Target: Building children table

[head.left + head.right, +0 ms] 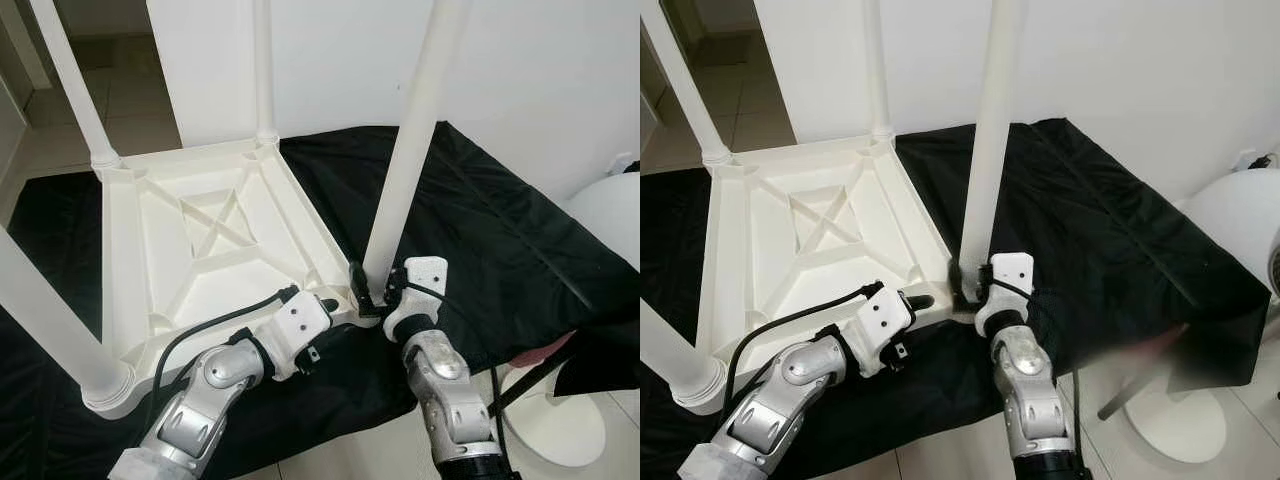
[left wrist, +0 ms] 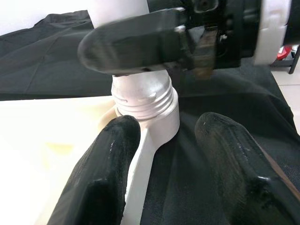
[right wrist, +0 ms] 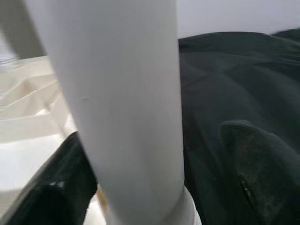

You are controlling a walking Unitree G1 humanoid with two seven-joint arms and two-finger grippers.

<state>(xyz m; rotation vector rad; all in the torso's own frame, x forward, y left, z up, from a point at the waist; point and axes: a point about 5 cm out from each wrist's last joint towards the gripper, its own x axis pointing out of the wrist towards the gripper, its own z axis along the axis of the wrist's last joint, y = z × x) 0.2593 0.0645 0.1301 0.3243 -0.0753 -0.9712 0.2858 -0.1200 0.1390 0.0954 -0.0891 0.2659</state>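
Silver forearms fill the foreground of the head views as I work at the near corner of the upturned white plastic children's table top (image 1: 205, 235), which lies ribbed side up on a black cloth sheet (image 1: 500, 240) spread over a work surface above the tiled floor. My right gripper (image 1: 375, 296) stands open around the foot of the tall white plastic leg (image 1: 415, 140) standing in that corner's socket. My left gripper (image 1: 322, 304) rests at the same corner, fingers spread around the rim.

Through the left wrist camera, two black fingers (image 2: 105, 173) straddle the table's edge unclenched, and the leg's threaded end (image 2: 143, 96) sits part-way in its round socket (image 2: 161, 124), with threads showing.

Through the right wrist camera, the smooth white tube passes between that gripper's fingers, the right finger standing clear of it.

I count four legs in all: three others stand at the remaining corners. One table top, one cloth.

I judge the hollow plastic light and stiff but slick, so it is best held low near the thread, where it cannot lever sideways.
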